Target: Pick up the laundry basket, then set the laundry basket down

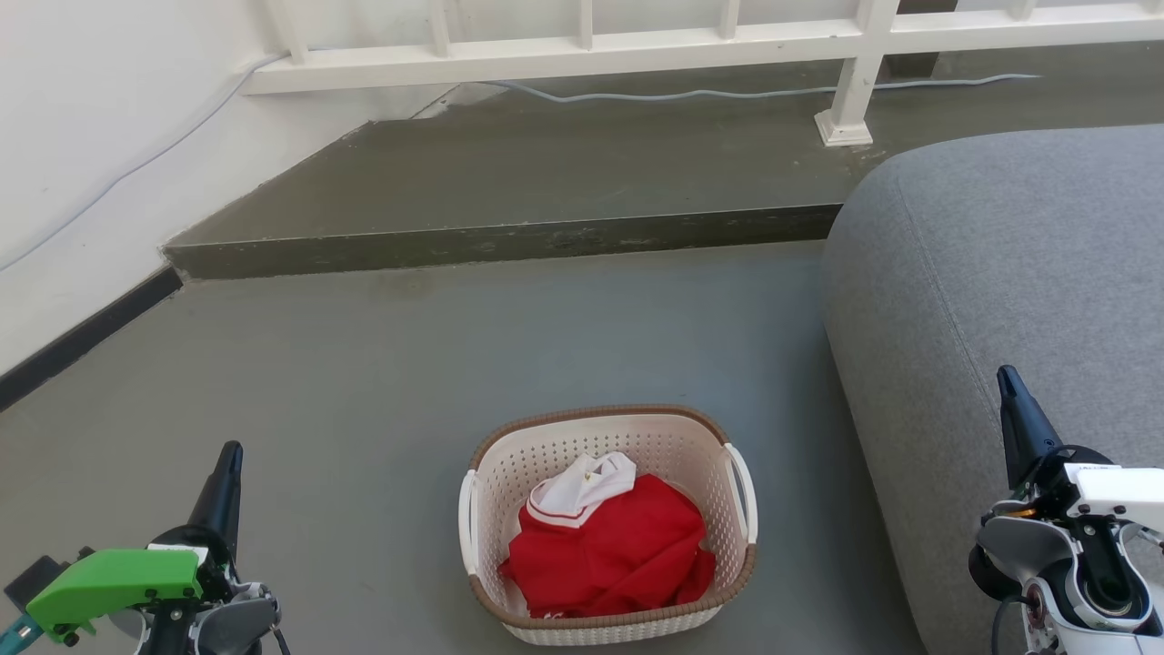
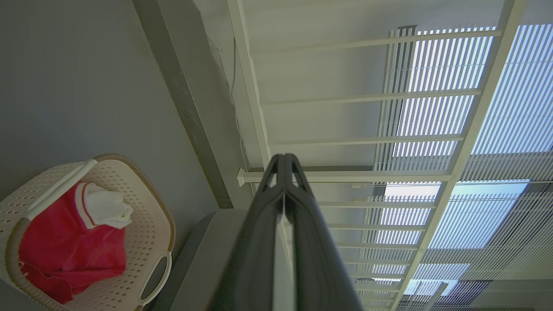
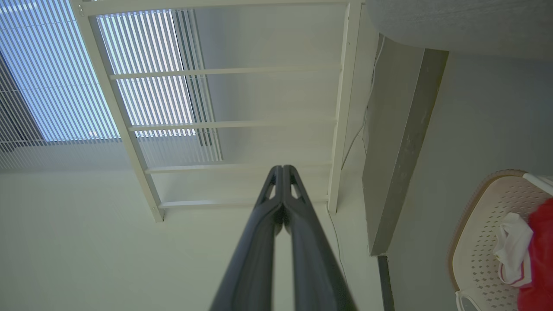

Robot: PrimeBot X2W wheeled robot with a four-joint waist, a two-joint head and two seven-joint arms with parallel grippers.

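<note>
The laundry basket [image 1: 700, 455] stands on the grey floor at the bottom centre of the head view, cream-white and perforated, with a brown rim and white side handles. A red garment with a white collar [image 1: 609, 541] lies inside it. My left gripper [image 1: 229, 457] is at the lower left, well to the basket's left, shut and holding nothing. My right gripper [image 1: 1008, 380] is at the lower right, in front of the sofa, shut and holding nothing. The basket [image 2: 142, 224] also lies at the lower left of the left wrist view, beside my left gripper [image 2: 284, 159]. It sits at the right edge [image 3: 479, 224] of the right wrist view, right of my right gripper [image 3: 282, 169].
A large grey sofa [image 1: 1009, 282] fills the right side, close to the basket. A raised concrete step [image 1: 509, 241] crosses the floor beyond, with a white railing [image 1: 582, 50] and a loose cable [image 1: 746, 91] on it. A white wall [image 1: 82, 155] runs along the left.
</note>
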